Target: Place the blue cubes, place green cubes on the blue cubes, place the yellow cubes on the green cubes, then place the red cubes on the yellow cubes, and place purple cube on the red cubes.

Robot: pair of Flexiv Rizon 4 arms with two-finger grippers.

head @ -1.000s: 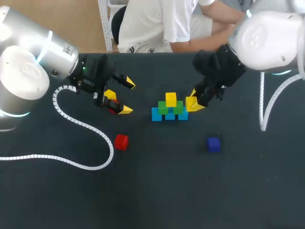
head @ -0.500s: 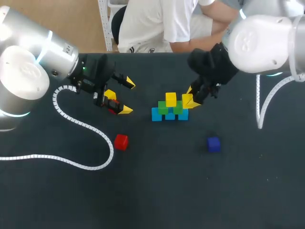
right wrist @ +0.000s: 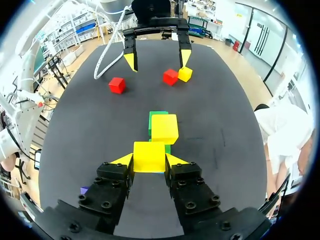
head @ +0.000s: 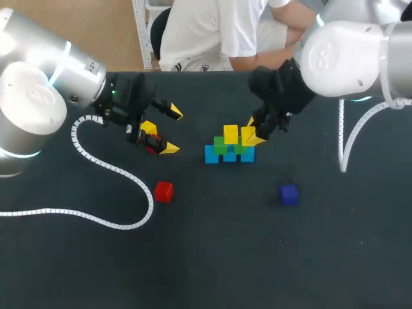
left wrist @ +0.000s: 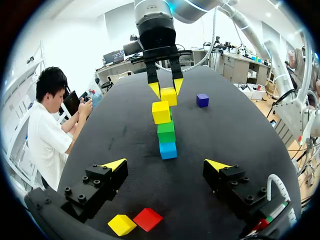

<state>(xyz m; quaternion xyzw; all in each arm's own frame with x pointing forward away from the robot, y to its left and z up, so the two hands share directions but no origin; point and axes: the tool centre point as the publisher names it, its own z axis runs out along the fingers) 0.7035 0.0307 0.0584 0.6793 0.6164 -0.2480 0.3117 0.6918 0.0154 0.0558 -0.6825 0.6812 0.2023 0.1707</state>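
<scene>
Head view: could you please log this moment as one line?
right gripper: shut on yellow cube, at stack top | left gripper: open, by red cube | purple cube: apart from stack

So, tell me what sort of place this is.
Probably a robotics lab bench: a black table, the right gripper shut on a yellow cube, and a half-built pyramid of coloured cubes.

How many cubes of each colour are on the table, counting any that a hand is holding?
blue cubes: 3
green cubes: 2
yellow cubes: 3, one held in the right hand
red cubes: 2
purple cube: 1
Total: 11
</scene>
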